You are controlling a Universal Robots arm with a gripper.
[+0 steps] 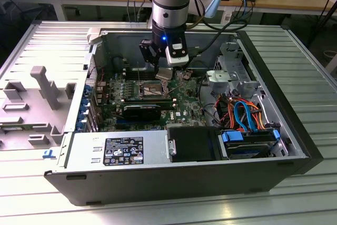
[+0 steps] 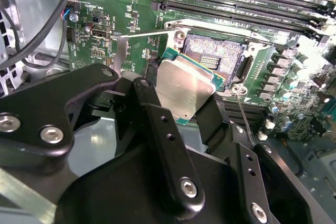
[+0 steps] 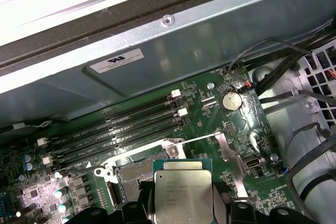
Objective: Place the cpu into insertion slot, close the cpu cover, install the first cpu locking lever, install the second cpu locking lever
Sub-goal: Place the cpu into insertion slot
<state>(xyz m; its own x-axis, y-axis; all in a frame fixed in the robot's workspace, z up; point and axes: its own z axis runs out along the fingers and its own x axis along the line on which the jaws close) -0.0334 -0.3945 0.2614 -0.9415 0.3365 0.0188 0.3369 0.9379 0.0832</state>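
The arm reaches down into the open computer case (image 1: 295, 130) lying on the ribbed metal table (image 1: 47, 193), and its black hand (image 1: 164, 76) is clamped on the cpu (image 2: 182, 85), one finger (image 2: 143, 94) pressed to each of two opposite edges. The chip is a small flat square with a dull, brushed silver top whose edge steps down to a thin green border; the first wrist view shows faint print on the metal. It hangs over the green board just above the insertion slot (image 2: 216, 56), not yet seated in it. The slot lies open, with a dark centre inside a bright metal rim. The cpu cover (image 3: 227, 149), a thin silver frame, stands swung up at one side of the slot. Long black memory slots (image 3: 121, 124) run beside it.
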